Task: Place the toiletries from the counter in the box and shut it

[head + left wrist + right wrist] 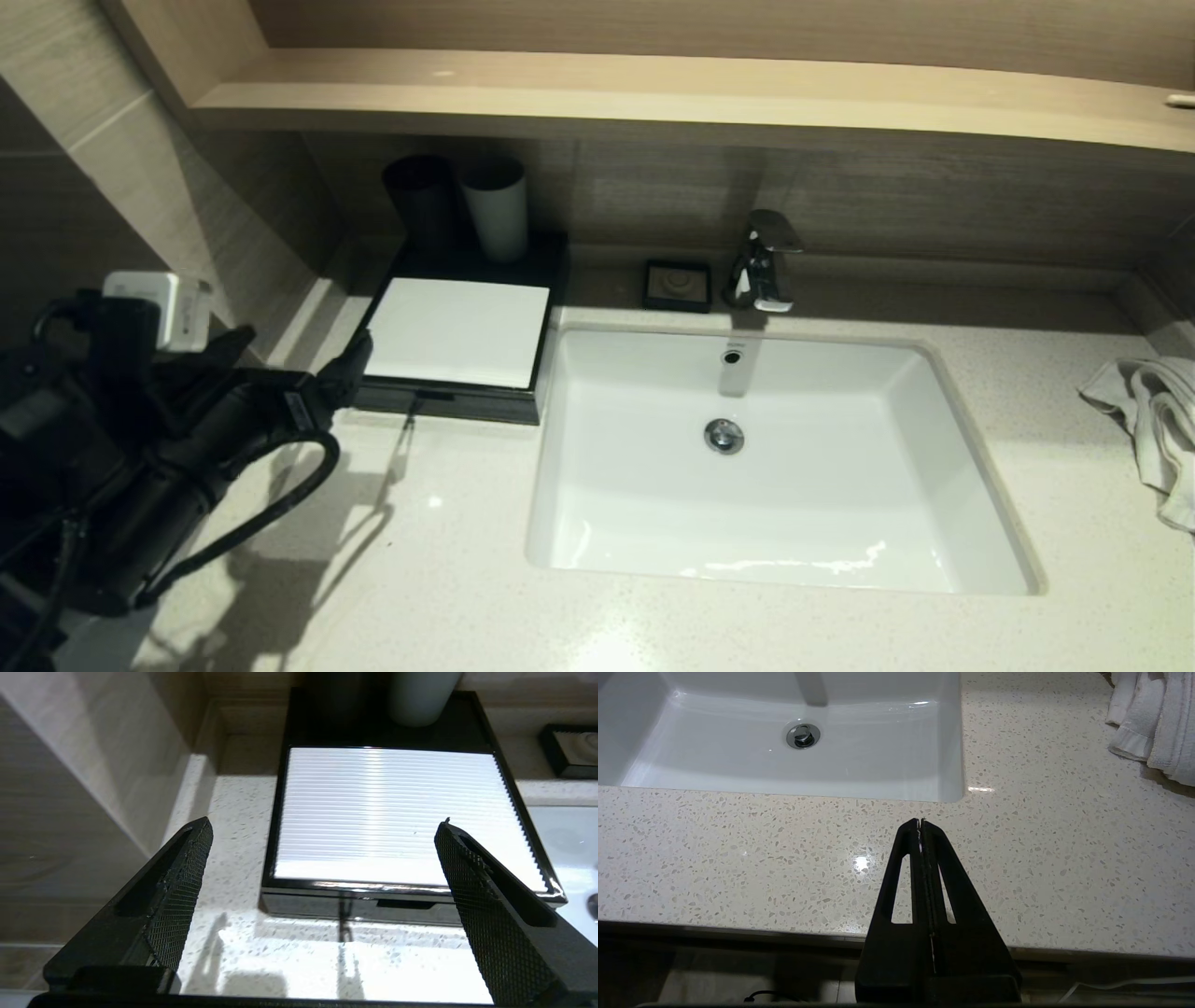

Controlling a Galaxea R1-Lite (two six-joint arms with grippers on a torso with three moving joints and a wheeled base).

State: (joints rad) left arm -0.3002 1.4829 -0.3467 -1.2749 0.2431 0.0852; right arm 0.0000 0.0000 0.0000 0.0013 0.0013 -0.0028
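The box (pixel 456 333) sits on the table (pixel 448 560) left of the sink (pixel 775 467), drawer appearing shut, 2 cups standing on its rear. No toiletries are visible in any view. The left gripper (pixel 322 830) hovers just before the box front, jaws spread wide and empty; the right gripper (pixel 920 822) is parked over the table's near edge, jaws pressed together. Judged rigid, smooth and likely slippery; best taken at the front drawer notch (pixel 404 903). No legible writing or brand
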